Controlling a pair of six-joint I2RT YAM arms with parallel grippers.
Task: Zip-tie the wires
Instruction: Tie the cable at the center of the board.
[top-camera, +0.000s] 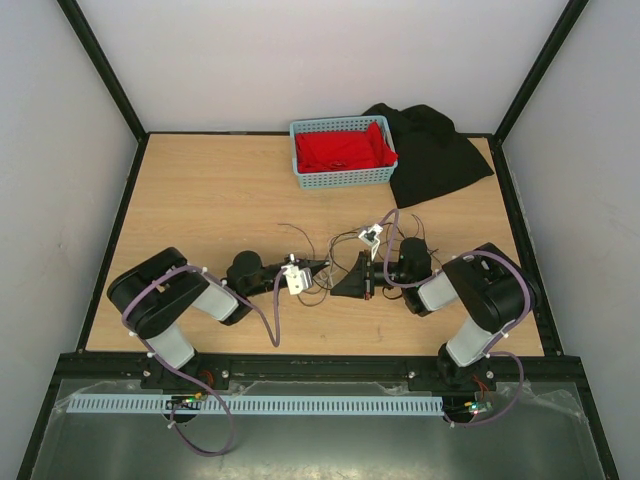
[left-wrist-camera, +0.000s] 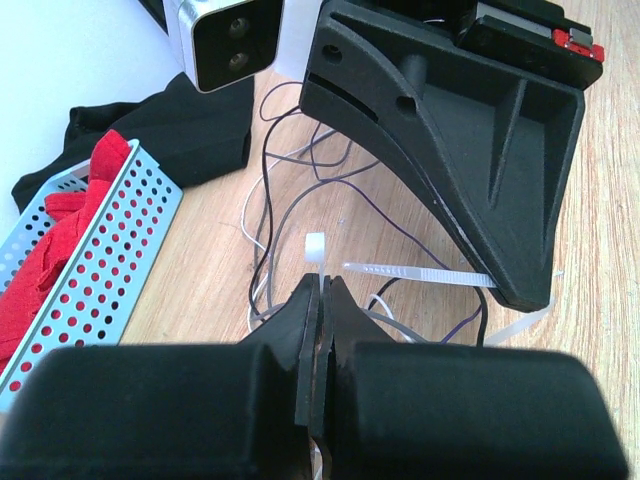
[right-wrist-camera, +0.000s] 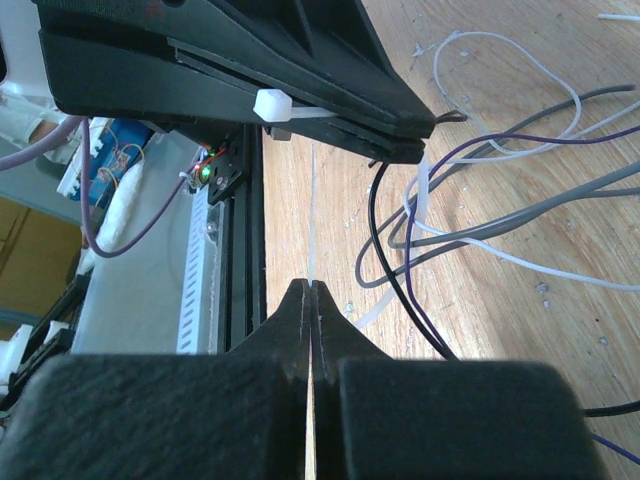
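Observation:
The wires (top-camera: 345, 245) lie in loose loops of black, grey, white and purple strands on the wooden table, just beyond both grippers; they also show in the wrist views (left-wrist-camera: 285, 195) (right-wrist-camera: 480, 190). A white zip tie (left-wrist-camera: 405, 270) loops down from the two grippers and under the wires. My left gripper (top-camera: 322, 266) (left-wrist-camera: 322, 282) is shut on the tie's head end, whose square head (right-wrist-camera: 272, 103) pokes out of its tips. My right gripper (top-camera: 338, 290) (right-wrist-camera: 311, 287) is shut on the thin strap (right-wrist-camera: 312, 205). The two grippers' tips stand close together, with a clear gap between them.
A light blue basket (top-camera: 340, 180) holding red cloth stands at the back centre, with a black cloth (top-camera: 440, 150) beside it on the right. The black frame rail (top-camera: 320, 365) runs along the near table edge.

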